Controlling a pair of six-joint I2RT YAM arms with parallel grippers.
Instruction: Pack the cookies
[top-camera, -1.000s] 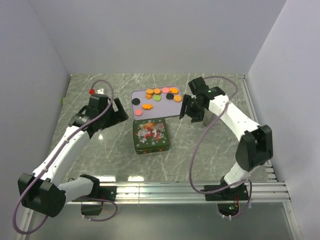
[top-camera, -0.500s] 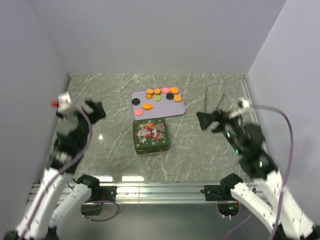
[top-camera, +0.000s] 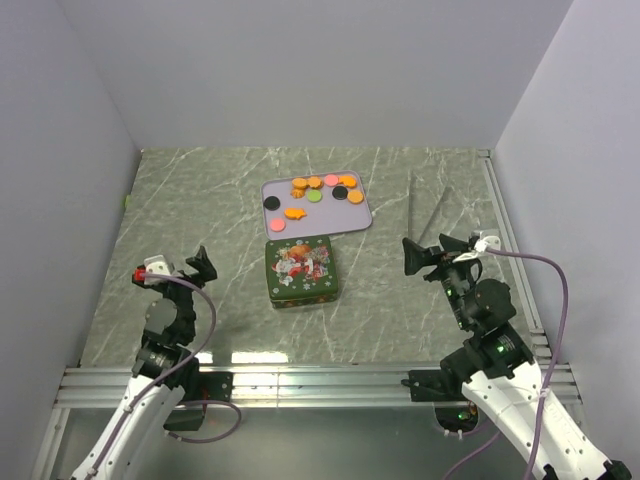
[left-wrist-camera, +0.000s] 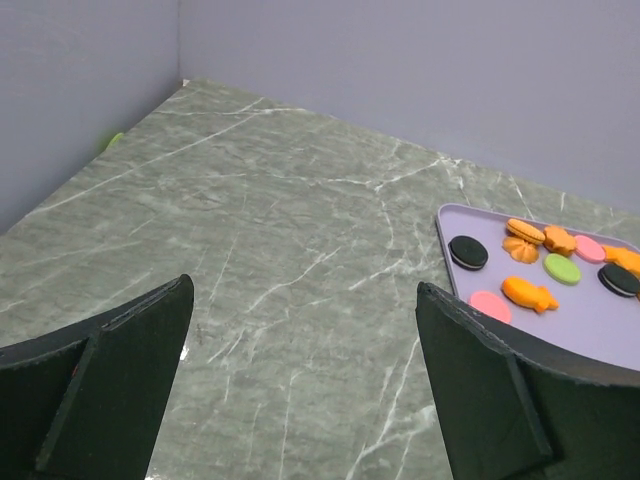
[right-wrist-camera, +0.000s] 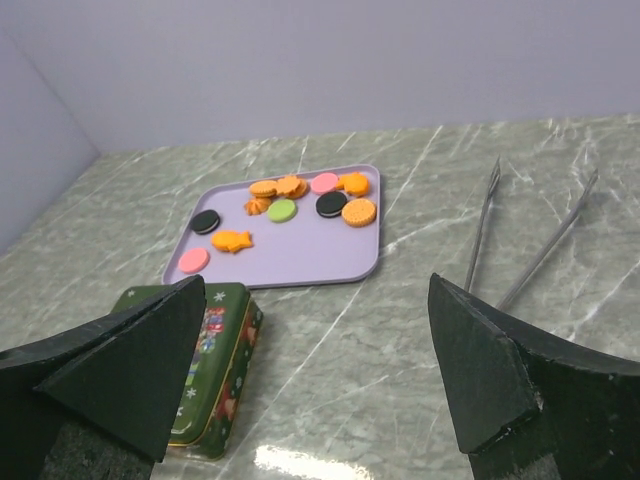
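Left claw (left-wrist-camera: 300, 340) and right claw (right-wrist-camera: 320, 330) have drawn back, released; cookies (top-camera: 320, 190) strung left-right across tray (top-camera: 330, 216).

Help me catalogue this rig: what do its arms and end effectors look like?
The left arm and right arm: white links, black joints, a lilac cable looping along each. The left end effector and right end effector: two black wedge-shaped fingers each.

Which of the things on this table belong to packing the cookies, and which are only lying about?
Belong to the job: cookies; purple tray under them; closed green tin.

Lying about: metal tongs, perhaps a tool, untouched; small green scrap by the left wall.
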